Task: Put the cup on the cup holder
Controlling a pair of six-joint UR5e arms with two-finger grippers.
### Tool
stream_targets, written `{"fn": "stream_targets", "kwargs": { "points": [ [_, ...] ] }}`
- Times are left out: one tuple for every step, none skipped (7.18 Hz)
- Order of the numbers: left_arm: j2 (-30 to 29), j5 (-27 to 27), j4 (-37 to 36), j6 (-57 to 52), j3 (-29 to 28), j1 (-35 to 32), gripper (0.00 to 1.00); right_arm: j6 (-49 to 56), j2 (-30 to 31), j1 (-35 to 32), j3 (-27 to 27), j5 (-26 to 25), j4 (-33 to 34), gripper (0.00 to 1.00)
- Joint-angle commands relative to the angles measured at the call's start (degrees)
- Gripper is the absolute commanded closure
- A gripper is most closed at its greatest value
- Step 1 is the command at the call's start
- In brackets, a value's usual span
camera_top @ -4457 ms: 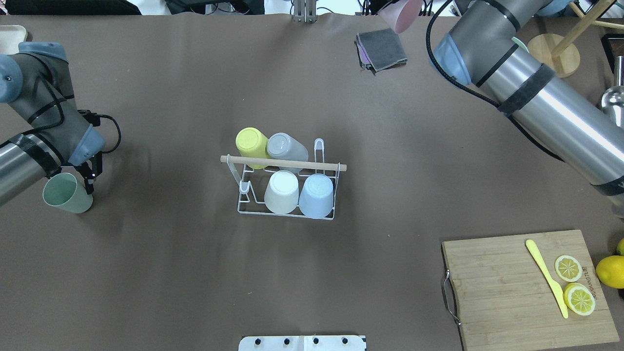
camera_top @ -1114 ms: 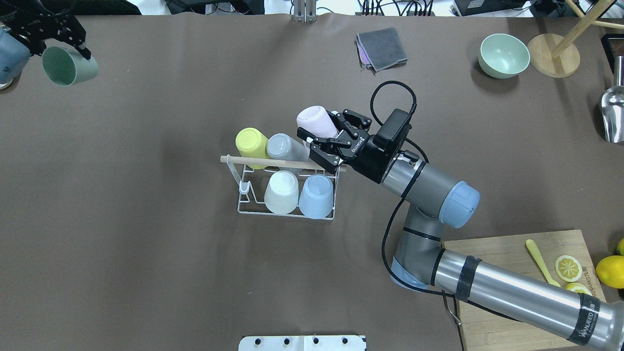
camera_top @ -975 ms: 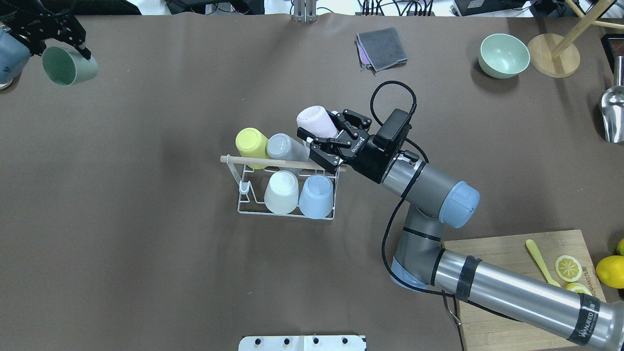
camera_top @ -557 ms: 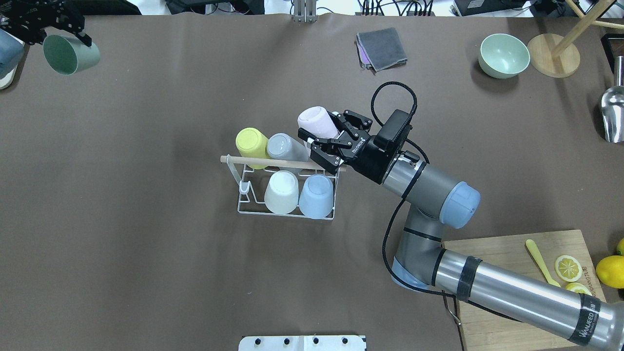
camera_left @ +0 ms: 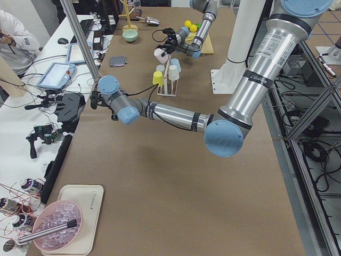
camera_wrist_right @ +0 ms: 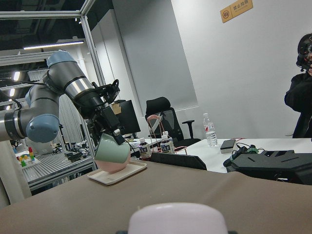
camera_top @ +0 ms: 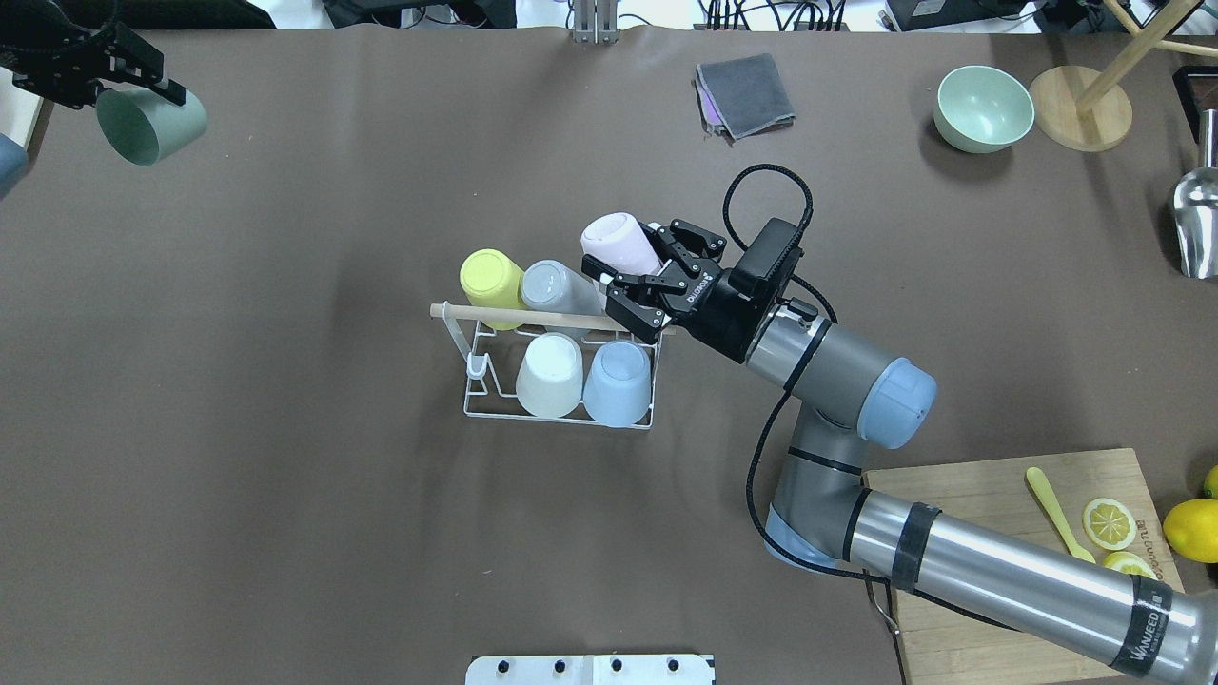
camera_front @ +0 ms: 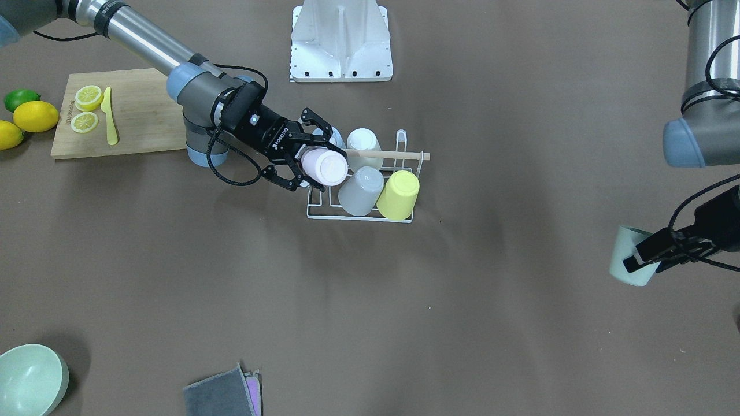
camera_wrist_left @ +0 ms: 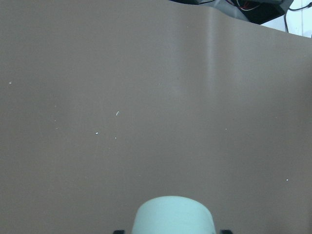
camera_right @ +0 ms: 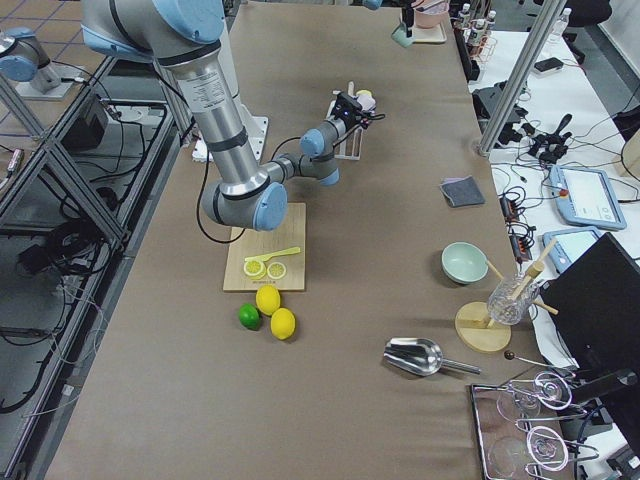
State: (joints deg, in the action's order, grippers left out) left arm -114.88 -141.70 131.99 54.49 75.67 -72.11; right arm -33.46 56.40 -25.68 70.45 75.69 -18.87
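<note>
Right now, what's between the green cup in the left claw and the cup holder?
Nothing. The overhead view shows only bare brown table between the green cup, held by the left claw, and the cup holder; the front-facing view agrees.

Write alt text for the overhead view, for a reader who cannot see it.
The right tool holds a pink cup at the far right corner of the cup holder, which carries yellow, grey, white and blue cups. The left tool holds a green cup in the upper left corner.
</note>
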Motion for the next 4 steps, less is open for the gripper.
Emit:
{"fn": "stream_targets", "kwargs": {
  "points": [
    [2.54, 1.16, 13.66, 8.58, 2.45, 0.13, 1.0, -0.03, -0.15, -0.07, -0.04, 0.07, -0.03, 1.0],
    [2.64, 1.25, 18.6, 11.93, 3.07, 0.21, 1.0, -0.11, -0.23, -0.16, -0.05, 0.16, -0.03, 1.0],
    [2.99, 2.56, 23.18, 15.7, 4.39, 0.3, 1.0, -0.2, -0.23, -0.42, 0.04, 0.24, 0.06, 0.5],
    [3.43, 8.66, 28.44, 17.83, 5.36, 3.0, 1.0, -0.2, -0.32, -0.42, -0.04, 0.33, 0.06, 0.37]
  ]
}}
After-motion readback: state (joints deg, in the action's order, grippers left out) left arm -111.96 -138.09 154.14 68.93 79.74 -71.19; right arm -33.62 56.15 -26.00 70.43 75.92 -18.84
